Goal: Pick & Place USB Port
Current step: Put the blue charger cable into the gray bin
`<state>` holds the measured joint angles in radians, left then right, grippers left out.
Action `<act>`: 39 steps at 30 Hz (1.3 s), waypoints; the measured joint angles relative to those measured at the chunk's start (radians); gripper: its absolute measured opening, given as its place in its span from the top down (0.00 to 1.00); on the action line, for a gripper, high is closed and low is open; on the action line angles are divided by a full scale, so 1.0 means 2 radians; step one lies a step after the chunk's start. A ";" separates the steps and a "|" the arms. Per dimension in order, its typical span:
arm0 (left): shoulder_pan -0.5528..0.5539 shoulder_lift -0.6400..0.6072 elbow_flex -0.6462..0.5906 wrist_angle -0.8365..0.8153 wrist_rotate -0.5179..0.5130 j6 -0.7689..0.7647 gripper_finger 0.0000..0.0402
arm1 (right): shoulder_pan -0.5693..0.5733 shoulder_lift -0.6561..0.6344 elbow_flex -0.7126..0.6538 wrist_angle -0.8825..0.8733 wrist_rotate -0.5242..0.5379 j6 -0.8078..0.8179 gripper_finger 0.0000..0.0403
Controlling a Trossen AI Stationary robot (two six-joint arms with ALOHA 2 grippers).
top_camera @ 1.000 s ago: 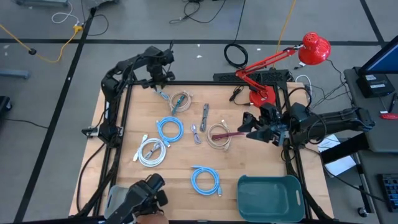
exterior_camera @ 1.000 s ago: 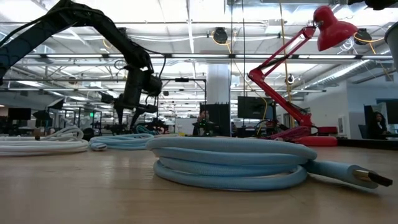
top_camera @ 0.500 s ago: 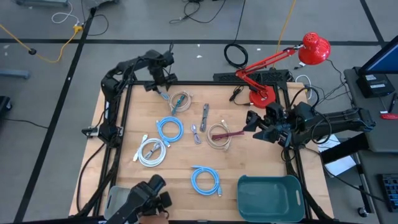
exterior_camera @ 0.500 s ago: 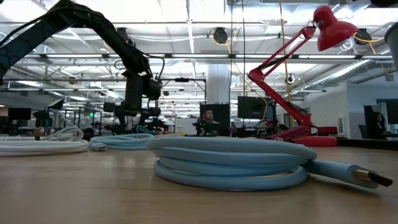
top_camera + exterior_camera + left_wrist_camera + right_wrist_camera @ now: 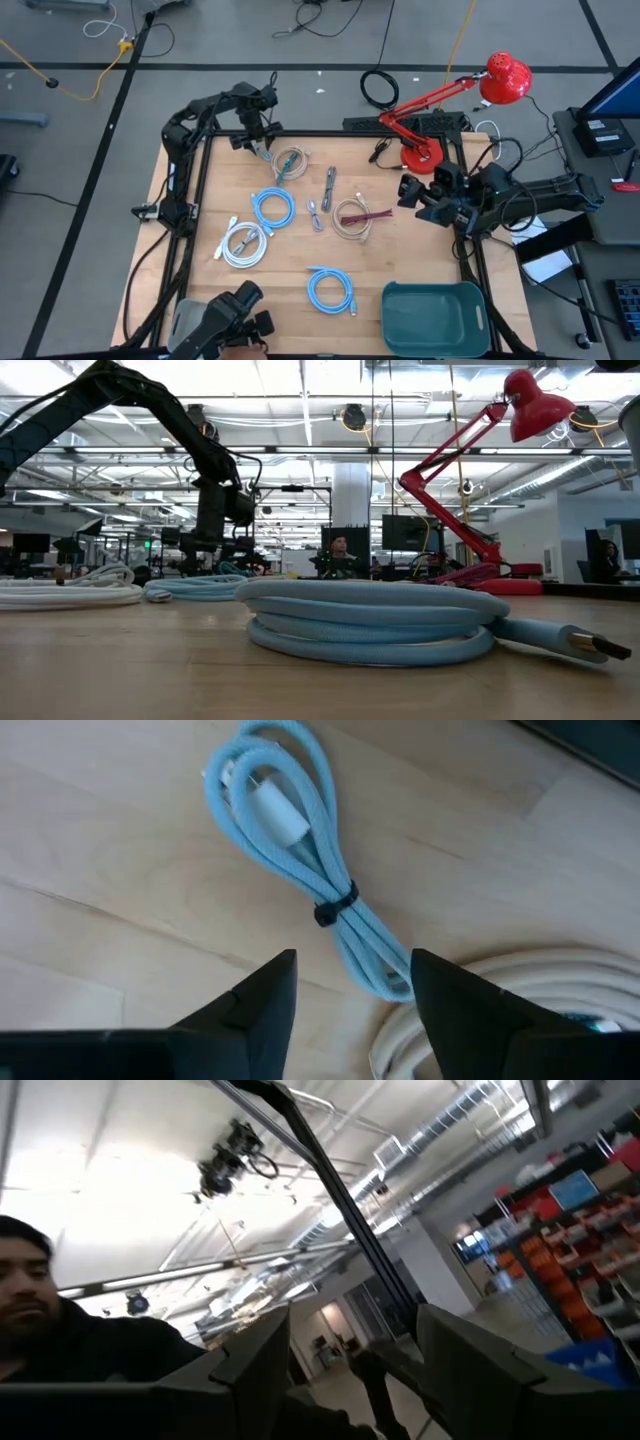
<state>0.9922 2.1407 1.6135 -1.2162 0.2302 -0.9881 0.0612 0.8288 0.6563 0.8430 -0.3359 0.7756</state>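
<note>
A small light-blue USB cable [image 5: 300, 860], tied in a bundle with a white plug [image 5: 272, 808] at one end, lies flat on the wood at the table's far left [image 5: 266, 155]. My left gripper [image 5: 352, 1010] hangs open just above it, pointing steeply down, one finger on either side of the bundle's near end without touching it; it also shows in the high view [image 5: 258, 143] and the low view [image 5: 212, 545]. My right gripper [image 5: 406, 192] is raised at the table's right side, tipped upward and open [image 5: 350, 1370], with nothing between its fingers.
More coiled cables lie across the table: a beige one [image 5: 290, 163] beside the bundle, blue ones [image 5: 272, 207] [image 5: 330, 290], a white one [image 5: 243, 243], and a beige and maroon one [image 5: 352, 218]. A teal bin [image 5: 435, 318] stands at the near right. A red desk lamp [image 5: 425, 120] stands at the far right.
My left gripper has sunk a little toward the small blue bundle and turned slightly at the wrist. My right gripper has drawn back a little toward the table's right edge, risen slightly and tipped further upward.
</note>
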 joint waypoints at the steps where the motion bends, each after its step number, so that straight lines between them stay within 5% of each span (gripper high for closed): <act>1: 0.001 0.000 0.000 0.001 0.005 0.002 0.56 | 0.000 0.000 0.000 0.010 0.000 0.000 0.47; 10: 0.001 0.000 0.000 0.007 0.010 0.026 0.86 | 0.000 0.000 0.000 0.046 0.000 0.002 0.47; 39: 0.004 0.000 0.006 0.008 0.020 0.051 0.94 | 0.000 0.000 0.000 0.059 0.000 -0.001 0.47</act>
<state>1.0000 2.1415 1.6245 -1.1997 0.2702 -0.8868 0.0612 0.8280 0.6563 0.9607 -0.3363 0.7734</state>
